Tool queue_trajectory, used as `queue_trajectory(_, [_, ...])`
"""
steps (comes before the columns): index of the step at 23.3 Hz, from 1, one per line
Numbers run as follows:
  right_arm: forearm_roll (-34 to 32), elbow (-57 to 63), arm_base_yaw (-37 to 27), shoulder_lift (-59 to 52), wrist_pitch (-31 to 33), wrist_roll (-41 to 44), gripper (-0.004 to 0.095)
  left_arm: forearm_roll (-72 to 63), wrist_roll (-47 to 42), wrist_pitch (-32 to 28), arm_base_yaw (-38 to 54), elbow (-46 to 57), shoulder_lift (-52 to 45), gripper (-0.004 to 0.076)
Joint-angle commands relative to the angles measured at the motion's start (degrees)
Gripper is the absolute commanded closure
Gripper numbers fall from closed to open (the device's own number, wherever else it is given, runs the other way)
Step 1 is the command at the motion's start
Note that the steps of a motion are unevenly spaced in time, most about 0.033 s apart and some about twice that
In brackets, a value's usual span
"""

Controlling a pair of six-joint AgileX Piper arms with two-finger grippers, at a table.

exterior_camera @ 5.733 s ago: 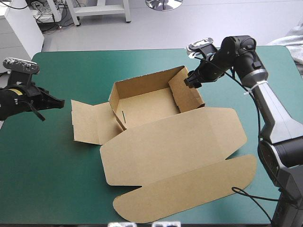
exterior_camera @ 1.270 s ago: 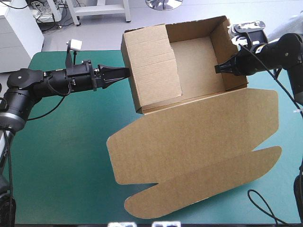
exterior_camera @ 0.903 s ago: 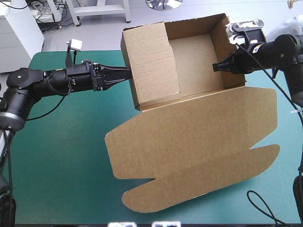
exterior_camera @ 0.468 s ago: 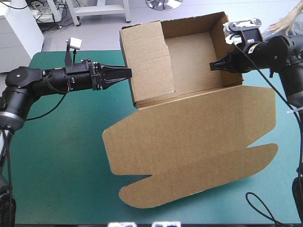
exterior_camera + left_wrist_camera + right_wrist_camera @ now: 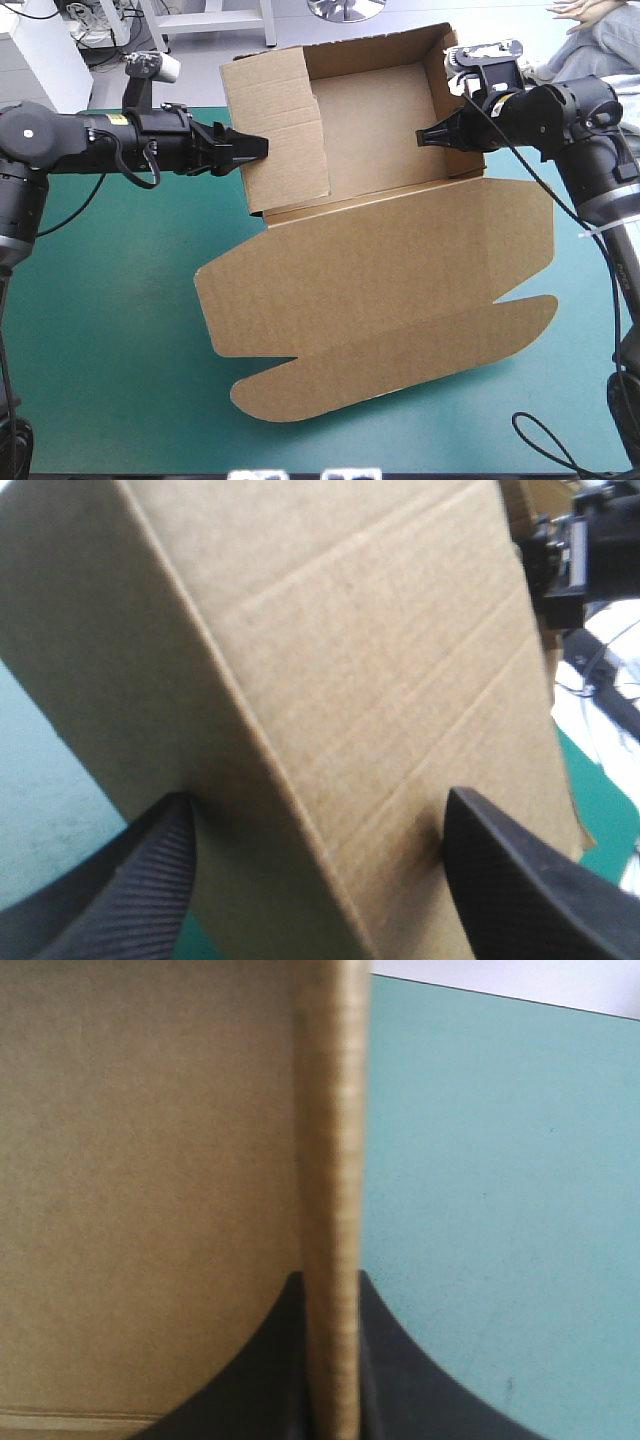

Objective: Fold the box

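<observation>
Box lifted; right gripper pinches wall, left gripper spread around corner

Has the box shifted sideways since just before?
Yes. The box has shifted toward the left edge of the table; more bare table now shows beyond its right end.

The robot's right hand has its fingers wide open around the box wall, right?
Not quite. The right gripper is shut on the box wall, pinching the board's edge, not wide open around it. The right wrist view shows it.
</observation>
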Motion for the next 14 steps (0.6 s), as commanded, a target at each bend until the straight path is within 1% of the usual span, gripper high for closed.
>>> queue_trajectory(1, [1.6,-1.7,-0.1,-2.4,-5.8,1.6,0.0921,11.2,-8.8,-6.2,-5.6,-3.1,-2.1,0.0230])
queue_trajectory(4, [2.4,-1.7,-0.1,-2.3,-5.9,1.6,0.0921,23.7,-17.3,-10.6,-10.7,-3.2,-2.0,0.0231])
queue_trajectory(5, [2.2,-1.7,0.4,-1.9,-6.2,2.1,0.0921,28.5,-21.6,-12.6,-13.6,-3.5,-1.4,0.0231])
queue_trajectory(6, [2.1,-1.7,0.5,-1.9,-6.2,2.2,0.0921,30.4,-22.9,-13.0,-14.6,-3.7,-1.1,0.0231])
queue_trajectory(7, [2.9,-1.7,0.5,-1.4,-6.3,2.2,0.0921,36.3,-27.4,-12.9,-17.1,-4.6,-0.1,0.0231])
queue_trajectory(8, [3.0,-1.7,0.5,-1.2,-6.3,2.2,0.0921,38.9,-29.3,-12.6,-18.1,-5.1,0.4,0.0232])
queue_trajectory(9, [3.2,-1.7,0.5,-0.9,-6.3,2.2,0.0921,45.3,-33.7,-12.1,-20.2,-5.9,1.5,0.0232])
queue_trajectory(12, [3.3,-1.7,0.5,-0.6,-6.1,2.2,0.0921,53.7,-37.9,-10.6,-22.8,-7.0,2.9,0.0234])
queue_trajectory(13, [2.9,-1.7,0.5,-0.6,-5.9,2.2,0.0921,58.4,-41.2,-9.2,-24.0,-7.6,3.5,0.0260])
queue_trajectory(14, [2.5,-1.7,0.5,-0.6,-5.9,2.2,0.0921,62.5,-42.8,-8.2,-24.6,-8.0,4.0,0.0302])
